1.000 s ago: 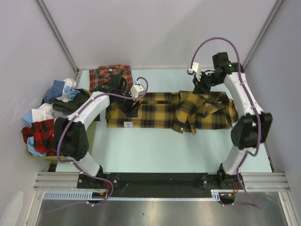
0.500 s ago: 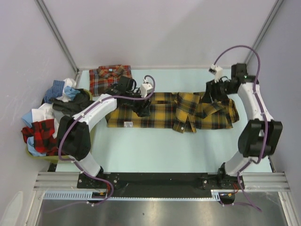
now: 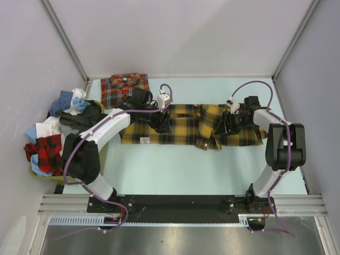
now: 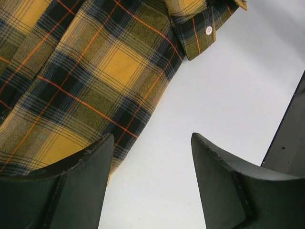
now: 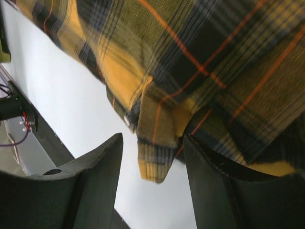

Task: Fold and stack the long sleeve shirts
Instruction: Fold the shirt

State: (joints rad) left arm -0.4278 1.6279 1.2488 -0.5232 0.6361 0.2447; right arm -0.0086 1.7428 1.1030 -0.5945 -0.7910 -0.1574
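White label [image 3: 144,139], too small to read, on near hem of yellow-and-black shirt [image 3: 183,130]; left gripper [image 3: 161,124] and right gripper [image 3: 229,124] above it, both released.

The first shirt [image 3: 180,125] lies across the middle of the table [image 3: 175,164]; the second shirt [image 3: 123,87] lies behind it, far left; a heap of clothes [image 3: 53,133] sits left of both

The yellow-and-black shirt [image 3: 180,125] is soft, matt woven flannel cloth. The table [image 3: 175,170] looks smooth and matt; the sheet [image 3: 175,239] at its near edge is brushed metal, faintly glossy.
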